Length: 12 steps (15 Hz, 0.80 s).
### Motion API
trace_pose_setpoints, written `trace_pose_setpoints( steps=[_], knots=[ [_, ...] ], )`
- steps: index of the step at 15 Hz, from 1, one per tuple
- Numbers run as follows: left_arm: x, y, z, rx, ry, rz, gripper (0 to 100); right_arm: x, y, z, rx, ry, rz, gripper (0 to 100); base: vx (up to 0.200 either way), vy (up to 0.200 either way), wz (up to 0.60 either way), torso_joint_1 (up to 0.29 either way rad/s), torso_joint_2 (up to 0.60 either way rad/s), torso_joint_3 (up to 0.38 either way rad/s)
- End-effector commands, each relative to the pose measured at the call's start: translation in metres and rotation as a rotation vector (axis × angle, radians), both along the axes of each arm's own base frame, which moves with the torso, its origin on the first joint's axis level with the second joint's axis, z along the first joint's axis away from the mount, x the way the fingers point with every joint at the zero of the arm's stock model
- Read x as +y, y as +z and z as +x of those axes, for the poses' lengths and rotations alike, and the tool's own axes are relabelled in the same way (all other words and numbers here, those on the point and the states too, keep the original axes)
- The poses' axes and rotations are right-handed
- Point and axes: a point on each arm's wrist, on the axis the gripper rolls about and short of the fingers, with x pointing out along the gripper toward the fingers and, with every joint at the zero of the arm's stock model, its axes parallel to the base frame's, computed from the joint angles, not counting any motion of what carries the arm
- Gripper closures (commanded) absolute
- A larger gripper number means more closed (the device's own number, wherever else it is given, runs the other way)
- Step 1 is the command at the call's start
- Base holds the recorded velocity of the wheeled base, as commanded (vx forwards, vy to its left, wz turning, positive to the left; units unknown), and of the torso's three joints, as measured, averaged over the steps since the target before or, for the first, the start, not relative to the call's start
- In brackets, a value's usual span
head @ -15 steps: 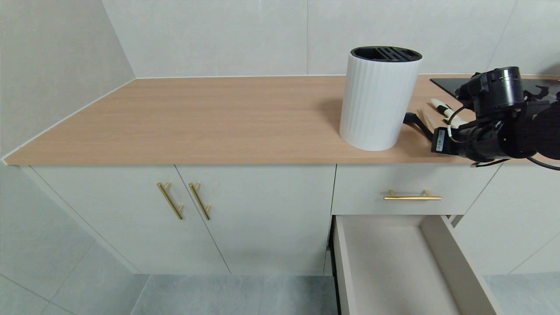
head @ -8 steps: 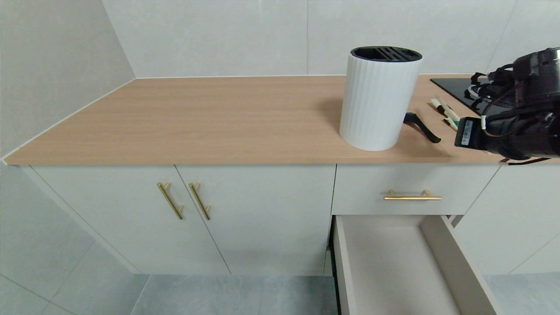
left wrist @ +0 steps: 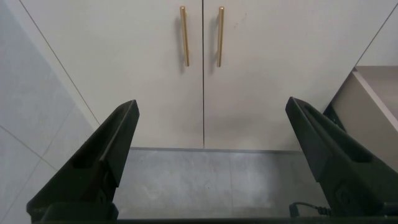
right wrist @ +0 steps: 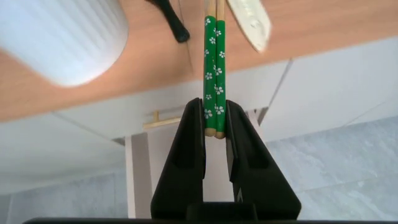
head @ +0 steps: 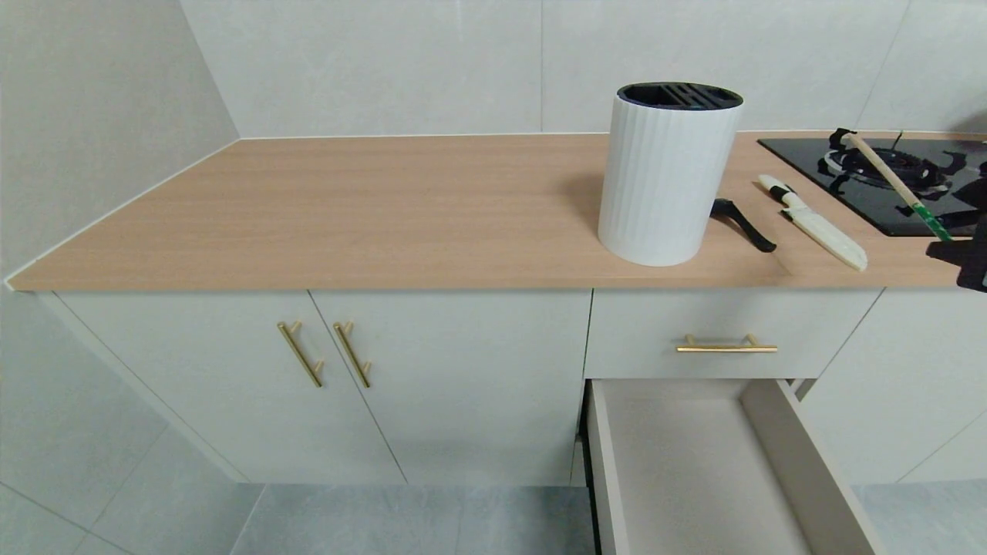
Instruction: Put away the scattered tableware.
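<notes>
A pair of wooden chopsticks (head: 894,183) with green flowered ends (right wrist: 214,68) is held slanted above the counter's right end, over the stove edge. My right gripper (right wrist: 215,115) is shut on the green ends; it sits at the head view's right edge (head: 964,258). A white knife (head: 813,222) and a black-handled utensil (head: 744,223) lie on the wooden counter (head: 385,208), right of the tall white ribbed holder (head: 667,177). My left gripper (left wrist: 211,109) hangs open, low in front of the cabinet doors, with nothing between its fingers.
A black gas stove (head: 879,173) occupies the counter's far right. Below the counter a drawer (head: 694,462) is pulled out, under a closed drawer with a gold handle (head: 726,347). Two cabinet doors with gold handles (left wrist: 184,36) stand to the left.
My right arm has swung right and back from the counter, carrying the chopsticks off it. The white knife, earlier hidden behind the arm, now lies in plain sight.
</notes>
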Motion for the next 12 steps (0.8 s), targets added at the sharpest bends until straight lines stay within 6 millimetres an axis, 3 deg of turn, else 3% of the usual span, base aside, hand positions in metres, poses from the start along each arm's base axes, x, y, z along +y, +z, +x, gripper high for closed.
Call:
trace_pose_setpoints(
  steps=[1,3,9,12],
  knots=[
    [0.000,0.000,0.000,0.001,0.001,0.000,0,-0.007,0.002,-0.039,-0.032,0.059,0.020,100,0.000,0.000,0.00,0.000,0.00,0.000],
    [0.000,0.000,0.000,0.001,0.001,0.000,0,-0.005,0.000,-0.063,0.022,0.207,0.042,100,0.000,0.000,0.00,0.000,0.00,0.000],
    [0.000,0.000,0.000,0.001,0.001,0.000,0,-0.004,-0.011,-0.102,0.100,0.449,-0.093,100,0.000,0.000,0.00,0.000,0.00,0.000],
    [0.000,0.000,0.000,0.001,0.001,0.000,0,-0.004,-0.017,-0.110,0.184,0.500,-0.119,100,0.000,0.000,0.00,0.000,0.00,0.000]
  ],
)
